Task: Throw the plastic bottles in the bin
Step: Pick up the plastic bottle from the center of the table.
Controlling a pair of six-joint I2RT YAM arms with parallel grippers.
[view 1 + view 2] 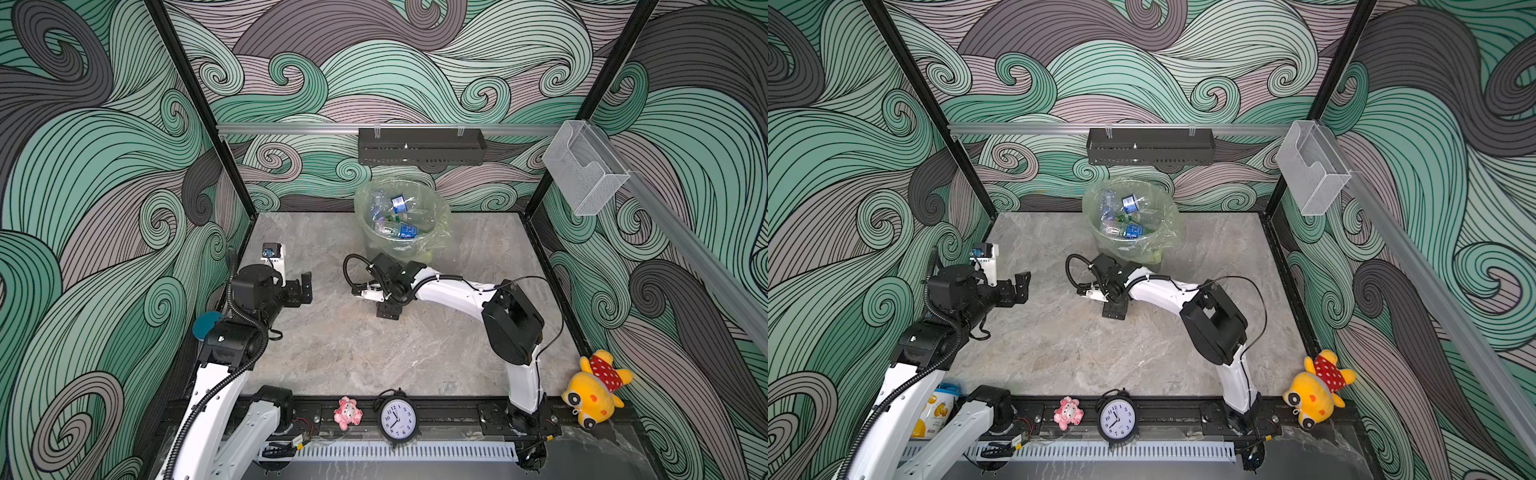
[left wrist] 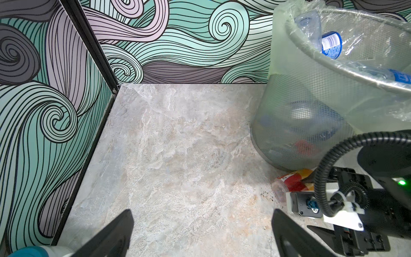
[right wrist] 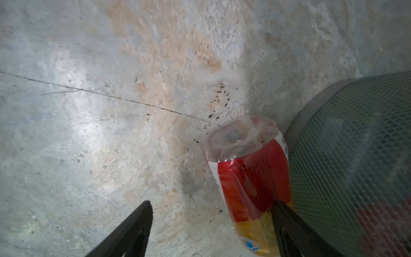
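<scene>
The bin (image 1: 432, 241) (image 1: 1160, 243), a grey mesh bucket lined with a pale green bag, stands at the back of the table and holds several plastic bottles (image 1: 401, 218) (image 1: 1128, 216). A red-orange labelled bottle (image 3: 249, 178) (image 2: 293, 181) lies on the table against the bin's (image 3: 355, 144) base; my right arm hides it in both top views. My right gripper (image 3: 211, 202) (image 1: 386, 309) (image 1: 1115, 309) is low over it, open, with one finger over the bottle's bin-side edge and the other well away from it. My left gripper (image 2: 202, 211) (image 1: 307, 286) (image 1: 1021, 286) hangs open and empty at the left.
A yellow-white can (image 1: 938, 411) stands by the left arm's base. A pink toy (image 1: 348, 412), a clock (image 1: 398, 417) and a yellow plush (image 1: 594, 390) line the front rail. A black shelf (image 1: 422, 145) and a clear box (image 1: 582, 170) hang on the walls.
</scene>
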